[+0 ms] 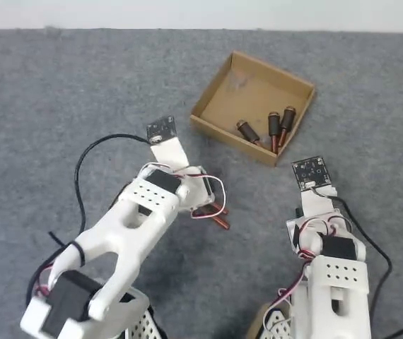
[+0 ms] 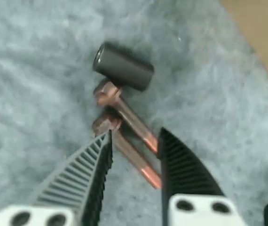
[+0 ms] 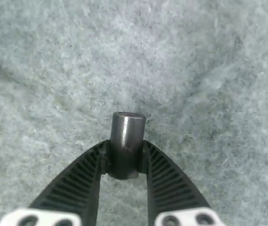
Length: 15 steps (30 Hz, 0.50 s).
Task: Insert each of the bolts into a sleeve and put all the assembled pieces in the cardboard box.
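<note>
While the right gripper point(image 3: 124, 150) clasps a sleeve point(image 3: 127, 134), the left gripper point(image 2: 136, 135) gapes over 2 bolts point(image 2: 128, 118).

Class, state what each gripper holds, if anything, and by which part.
Right gripper: a dark sleeve, pinched at one end, the other end sticking out free. Left gripper: open over the bolts, holding nothing.

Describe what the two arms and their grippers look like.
The left arm and right arm are white plastic shells with rows of small round holes, black motors, looped red and white wires and black cables. Each wrist carries a small black circuit board. The left gripper and right gripper have black, ribbed, pointed fingers on white bases.
</note>
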Each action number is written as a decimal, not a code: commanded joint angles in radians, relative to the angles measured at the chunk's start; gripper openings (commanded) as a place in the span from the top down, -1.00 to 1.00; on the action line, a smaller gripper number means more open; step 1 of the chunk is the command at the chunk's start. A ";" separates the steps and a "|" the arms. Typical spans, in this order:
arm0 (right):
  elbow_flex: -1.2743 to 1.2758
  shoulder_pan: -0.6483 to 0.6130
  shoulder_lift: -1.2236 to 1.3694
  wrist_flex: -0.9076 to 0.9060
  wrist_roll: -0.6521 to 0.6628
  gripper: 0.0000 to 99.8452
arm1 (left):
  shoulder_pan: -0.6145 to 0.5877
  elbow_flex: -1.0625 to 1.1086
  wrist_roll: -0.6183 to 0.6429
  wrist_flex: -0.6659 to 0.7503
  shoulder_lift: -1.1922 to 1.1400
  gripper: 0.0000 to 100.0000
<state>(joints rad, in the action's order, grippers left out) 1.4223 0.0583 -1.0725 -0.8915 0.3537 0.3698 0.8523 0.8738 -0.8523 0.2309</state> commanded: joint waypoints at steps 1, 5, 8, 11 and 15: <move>-0.005 0.008 0.004 0.010 0.015 0.99 | -0.012 0.005 0.014 0.081 0.021 0.83; -0.005 0.008 0.004 0.010 0.015 0.99 | -0.014 -0.024 0.014 0.103 -0.104 0.81; -0.005 0.008 0.004 0.010 0.015 0.99 | -0.015 -0.065 0.014 0.098 -0.183 0.78; -0.005 0.008 0.004 0.010 0.015 0.99 | -0.040 -0.096 0.014 0.057 -0.206 0.77; -0.005 0.008 0.004 0.010 0.015 0.99 | -0.040 -0.097 0.014 0.038 -0.204 0.77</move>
<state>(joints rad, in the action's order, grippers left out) 1.4223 0.0583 -1.0725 -0.8915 0.3537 0.3376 0.7787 0.8784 -0.7956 0.0238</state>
